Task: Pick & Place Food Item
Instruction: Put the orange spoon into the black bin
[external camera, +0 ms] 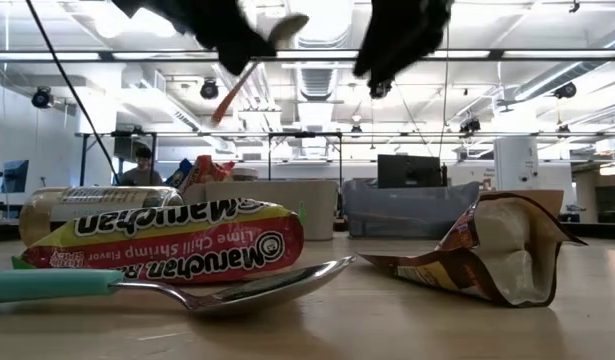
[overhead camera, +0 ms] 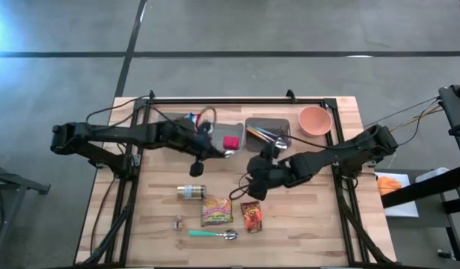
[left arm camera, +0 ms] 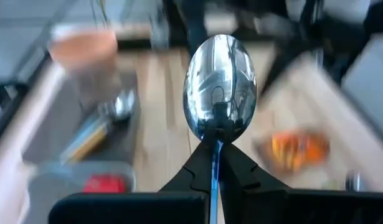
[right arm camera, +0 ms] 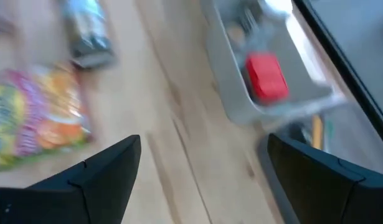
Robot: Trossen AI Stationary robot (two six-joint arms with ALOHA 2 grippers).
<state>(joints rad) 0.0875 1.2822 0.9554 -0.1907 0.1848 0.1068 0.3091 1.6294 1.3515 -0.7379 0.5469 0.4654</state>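
While the left gripper (left arm camera: 214, 163) pinches a spoon (left arm camera: 220, 87) by its handle above the table (overhead camera: 304, 224), the right gripper (right arm camera: 200, 171) hangs spread wide and empty. Below it lies a ramen packet (right arm camera: 38, 118).

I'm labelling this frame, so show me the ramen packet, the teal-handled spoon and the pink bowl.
ramen packet (overhead camera: 216, 211), high view, middle of its printed face.
teal-handled spoon (overhead camera: 205, 234), high view, on the teal handle.
pink bowl (overhead camera: 315, 120), high view, inside of the bowl.
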